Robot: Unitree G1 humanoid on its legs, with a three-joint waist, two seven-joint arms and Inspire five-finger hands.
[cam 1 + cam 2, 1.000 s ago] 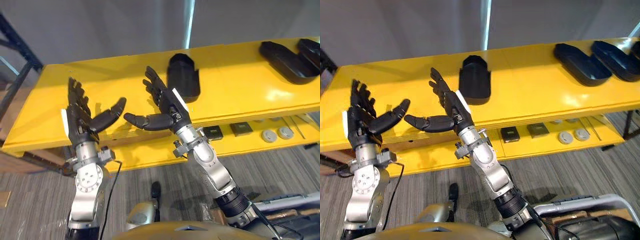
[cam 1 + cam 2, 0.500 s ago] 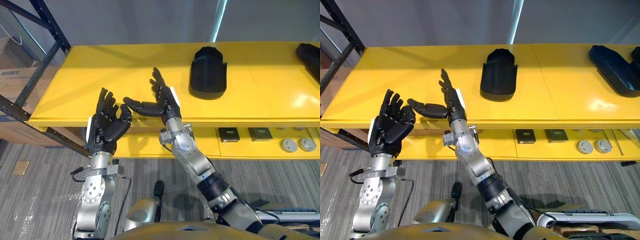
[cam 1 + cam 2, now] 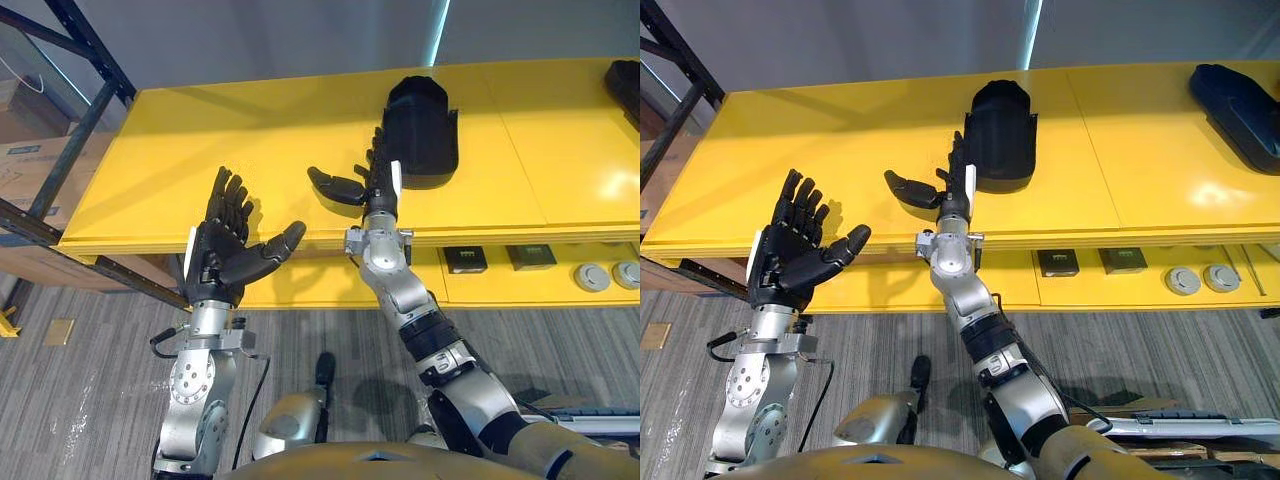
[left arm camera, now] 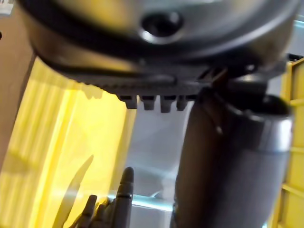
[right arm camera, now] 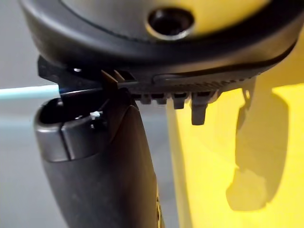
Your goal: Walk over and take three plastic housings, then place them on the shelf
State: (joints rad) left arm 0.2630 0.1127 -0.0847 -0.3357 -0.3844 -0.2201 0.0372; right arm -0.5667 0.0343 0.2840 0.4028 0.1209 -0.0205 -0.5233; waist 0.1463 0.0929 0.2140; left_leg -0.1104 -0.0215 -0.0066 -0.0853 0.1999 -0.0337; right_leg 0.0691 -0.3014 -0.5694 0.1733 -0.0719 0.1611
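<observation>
Left eye view: right hand (image 3: pixel 378 186) spread and empty, fingers straight, thumb out, beside the near-left edge of the black housing (image 3: pixel 424 118) on the yellow bench (image 3: pixel 250 150). I'd run the fingers along its side and close the thumb across before lifting. Left hand (image 3: pixel 222 255) hovers spread and empty by the bench edge; another housing (image 3: pixel 1240 95) lies well to the right, small parts (image 3: pixel 527 256) sit on the lower ledge (image 3: pixel 480 290), nothing blocks the reach.

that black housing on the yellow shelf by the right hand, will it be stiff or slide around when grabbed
Probably stiff: the black housing looks like a moulded shell with thin walls. Likely light, since it appears hollow. It lies flat on the glossy yellow shelf, so a push from the right hand may slide it rather than tip it.
</observation>
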